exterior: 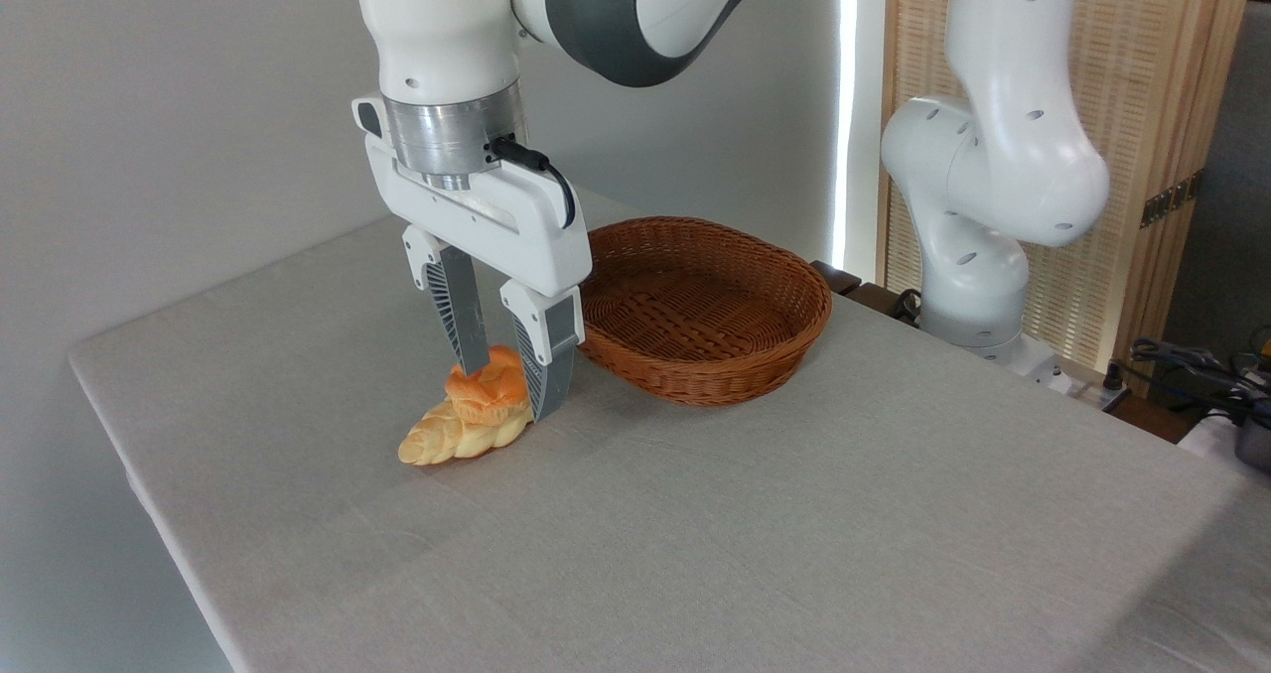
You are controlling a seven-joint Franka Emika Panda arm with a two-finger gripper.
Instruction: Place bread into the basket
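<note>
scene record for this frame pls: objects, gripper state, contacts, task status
bread: small orange-brown bun, at the braided loaf, below the gripper
other bread: pale braided loaf, lying on the table, close by the bun; touching or not, cannot tell
basket: oval brown wicker basket, right of the gripper, nothing in it
gripper: pointing down, fingers at the bun; firm grip or not, cannot tell
table: grey cloth
task status: bun not yet in basket
</note>
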